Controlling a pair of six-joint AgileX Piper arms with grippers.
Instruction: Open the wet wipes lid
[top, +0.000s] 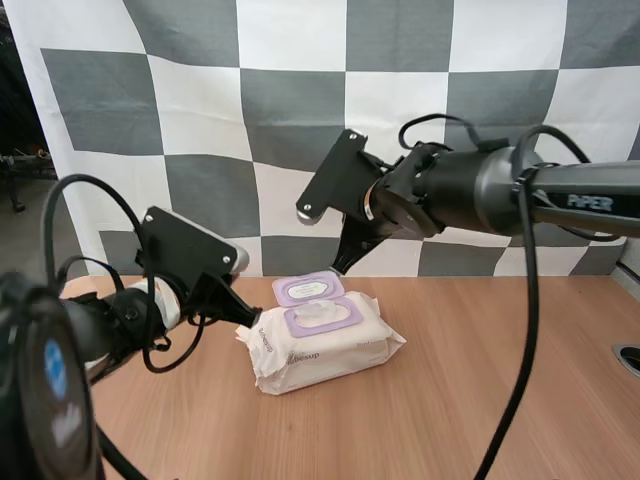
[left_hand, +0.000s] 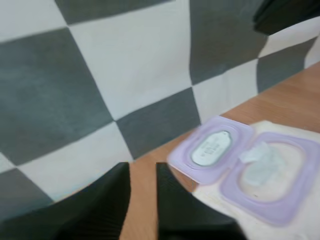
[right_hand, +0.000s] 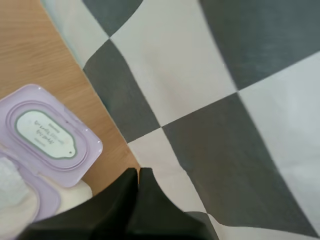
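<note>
Light wood table (top: 480, 400), one item lying on it: a white wet wipes pack (top: 322, 345), flat and skewed to the table's edges. It sits just off the tips of the left end effector (top: 243, 314) and below the right end effector (top: 340, 264). Its purple lid (top: 308, 289) is flipped back past the pack's far edge, over the wood, almost under the right end effector's tips, with a wipe showing in the oval opening. A small dark round feature (top: 628, 357) sits at the table's edge, well apart from the right end effector.
</note>
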